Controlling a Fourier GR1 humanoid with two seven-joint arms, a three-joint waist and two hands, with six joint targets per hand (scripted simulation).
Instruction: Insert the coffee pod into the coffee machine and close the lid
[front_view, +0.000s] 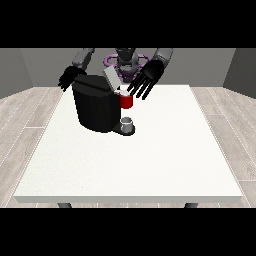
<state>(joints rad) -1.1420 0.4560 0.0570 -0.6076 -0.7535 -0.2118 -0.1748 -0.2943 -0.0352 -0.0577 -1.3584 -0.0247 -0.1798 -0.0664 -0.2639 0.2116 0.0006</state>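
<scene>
Black coffee machine (96, 107); red pod holder (126, 101); white table (150, 160).

Robot hand (71, 77) partly behind coffee machine (95, 102)

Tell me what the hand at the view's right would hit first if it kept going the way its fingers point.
Probably the red pod holder on the coffee machine; the hand points its straight fingers down at it, though depth is unclear.

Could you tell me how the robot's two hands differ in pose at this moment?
The hand at the view's right hangs with fingers spread straight, beside the red pod holder; the hand at the view's left sits behind the coffee machine, partly hidden, its fingers pointing outwards. Both are black and hold nothing visible.
</scene>
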